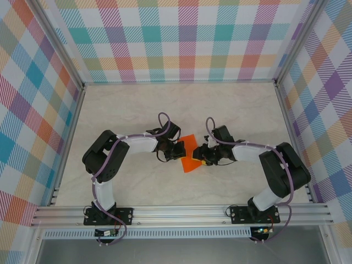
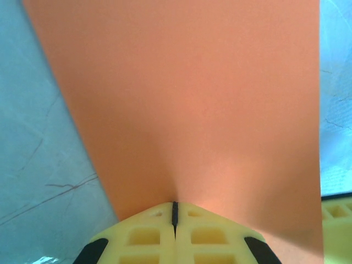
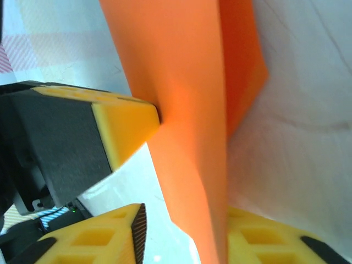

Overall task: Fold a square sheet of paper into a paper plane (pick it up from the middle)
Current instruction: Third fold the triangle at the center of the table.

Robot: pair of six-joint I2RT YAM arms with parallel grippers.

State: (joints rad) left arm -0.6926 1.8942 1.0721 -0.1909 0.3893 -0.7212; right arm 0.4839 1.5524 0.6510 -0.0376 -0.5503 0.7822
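The square sheet of paper (image 1: 190,156) is bright orange, folded and lifted off the tabletop between my two grippers in the top view. My left gripper (image 1: 180,149) is shut on the paper's left edge. In the left wrist view its yellow jaws (image 2: 175,213) meet in a thin line and the paper (image 2: 187,99) spreads away from them. My right gripper (image 1: 204,155) is open. In the right wrist view the paper (image 3: 181,82) runs between that gripper's fingers (image 3: 184,231), close against the right one. The left gripper's fingers (image 3: 124,124) pinch the sheet there.
The pale marble-patterned tabletop (image 1: 137,104) is fenced by plaid walls (image 1: 181,38) at the back and both sides. A metal rail (image 1: 181,212) carrying both arm bases runs along the near edge.
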